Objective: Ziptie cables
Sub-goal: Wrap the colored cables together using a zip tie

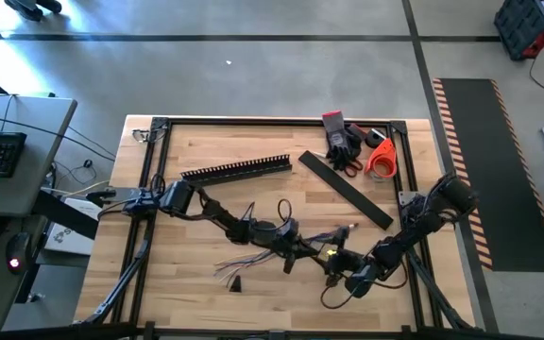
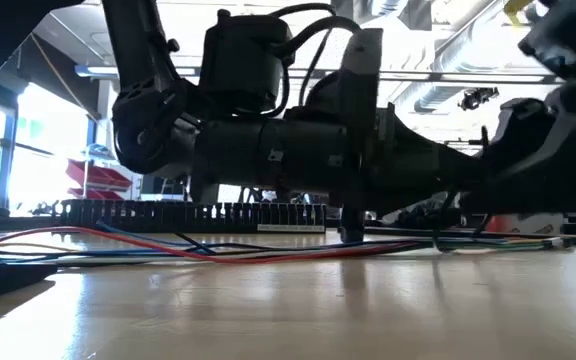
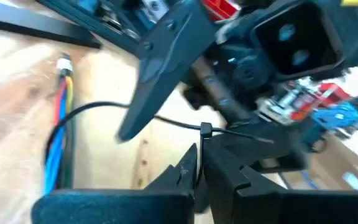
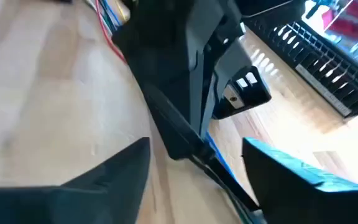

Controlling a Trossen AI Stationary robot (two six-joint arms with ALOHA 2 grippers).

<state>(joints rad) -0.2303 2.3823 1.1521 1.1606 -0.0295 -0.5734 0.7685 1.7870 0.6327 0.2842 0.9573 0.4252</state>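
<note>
Lying across the middle of the wooden table (image 1: pixel 206 156), the cables (image 1: pixel 253 260) run from loose coloured ends at the near left toward the two grippers, which meet low over the bundle. The left gripper (image 3: pixel 199 163) has its fingers pressed together, a thin black zip tie (image 3: pixel 205 129) looped just ahead of their tips, while the right gripper (image 4: pixel 194 158) stands with its jaws spread wide and the blue and dark strands passing between them. Farther back lie a comb-toothed rail (image 1: pixel 237 170), a flat black strip (image 1: pixel 345 189), red-handled cutters (image 1: pixel 345 144) and an orange tape roll (image 1: pixel 382 159).
</note>
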